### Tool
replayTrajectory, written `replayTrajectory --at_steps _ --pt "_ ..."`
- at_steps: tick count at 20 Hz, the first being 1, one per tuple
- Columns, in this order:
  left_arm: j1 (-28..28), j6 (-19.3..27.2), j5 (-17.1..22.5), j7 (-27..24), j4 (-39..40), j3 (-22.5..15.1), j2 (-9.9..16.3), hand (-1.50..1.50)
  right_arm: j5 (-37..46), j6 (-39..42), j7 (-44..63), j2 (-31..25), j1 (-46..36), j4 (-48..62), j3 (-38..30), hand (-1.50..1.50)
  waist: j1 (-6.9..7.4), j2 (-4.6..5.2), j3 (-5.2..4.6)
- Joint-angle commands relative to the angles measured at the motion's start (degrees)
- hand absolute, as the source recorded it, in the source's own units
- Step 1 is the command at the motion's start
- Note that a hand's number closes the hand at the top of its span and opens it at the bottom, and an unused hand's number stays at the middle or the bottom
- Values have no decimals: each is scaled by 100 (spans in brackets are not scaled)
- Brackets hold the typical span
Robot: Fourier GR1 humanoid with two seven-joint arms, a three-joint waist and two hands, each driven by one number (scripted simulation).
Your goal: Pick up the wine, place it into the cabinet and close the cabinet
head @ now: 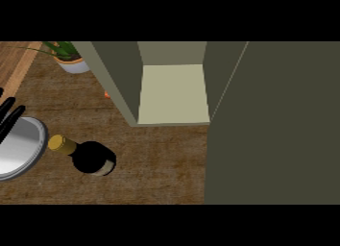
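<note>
The left robot hand (1, 122) is cut off by the view's left edge, so only its straight dark fingers show, and they cover part of the silver plate (24, 144), whose left side also runs out of view. The potted plant (68, 57) is clipped at the top, with only some leaves and part of its pale pot visible, and a small orange thing (107, 94) peeks from behind the cabinet (123, 81) wall, too hidden to identify. The cabinet's open door (279, 125) hides the bench (159, 163) beneath it.
</note>
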Motion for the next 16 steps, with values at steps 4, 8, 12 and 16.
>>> replayTrajectory --at_steps 4,8,12,16 --pt "-366 -4 -1481 -1257 1198 -164 -406 -150 -818 188 179 -78 445 -888 -256 -150 -6 6 0" --pt "-127 -513 -1780 -2166 2243 5 -372 -150 -553 114 303 -26 480 -1040 -78 -150 21 6 -9" --pt "-598 -491 -2243 -2529 3079 -258 -385 -150 -898 480 -116 -77 501 -545 -439 -150 30 12 -1" --pt "-572 -818 -2192 -2863 3553 -221 -313 -150 -1109 295 290 -104 549 -1077 -513 -150 35 3 -3"
